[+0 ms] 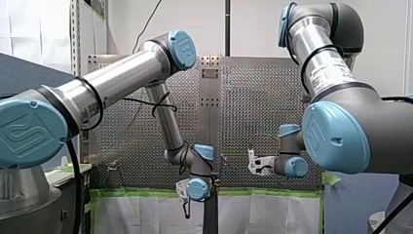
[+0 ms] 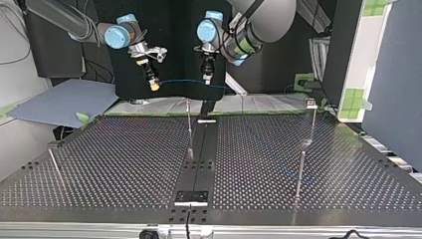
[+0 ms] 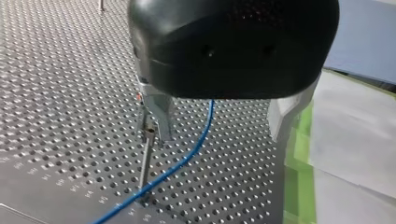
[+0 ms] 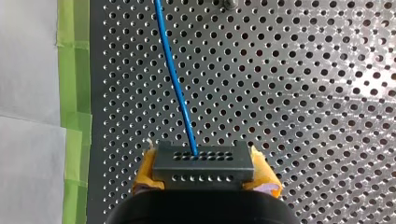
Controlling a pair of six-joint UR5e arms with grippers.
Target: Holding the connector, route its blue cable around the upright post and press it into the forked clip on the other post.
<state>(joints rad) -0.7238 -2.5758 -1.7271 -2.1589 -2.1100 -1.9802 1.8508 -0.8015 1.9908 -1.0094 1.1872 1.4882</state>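
My right gripper (image 4: pixel 203 179) is shut on the dark connector (image 4: pixel 203 163), its yellow pads (image 4: pixel 144 175) on either side. The blue cable (image 4: pixel 175 84) leaves the connector and runs out over the perforated table. In the top view my right gripper (image 2: pixel 155 85) hangs at the left above the table's far edge, and the cable (image 2: pixel 186 80) stretches toward my left gripper (image 2: pixel 206 77). My left gripper (image 3: pixel 224 126) is open, and the cable (image 3: pixel 196 144) passes between its fingers. A thin upright post (image 3: pixel 145 161) stands beside one finger (image 3: pixel 156 114); the cable runs past its foot.
More thin posts stand on the table: one near the middle (image 2: pixel 189 129), two at the top view's right (image 2: pixel 300 174), one of them with a small head (image 2: pixel 311 104), and a leaning one at the left (image 2: pixel 54 167). Green tape (image 4: pixel 74 70) lines the table's edge.
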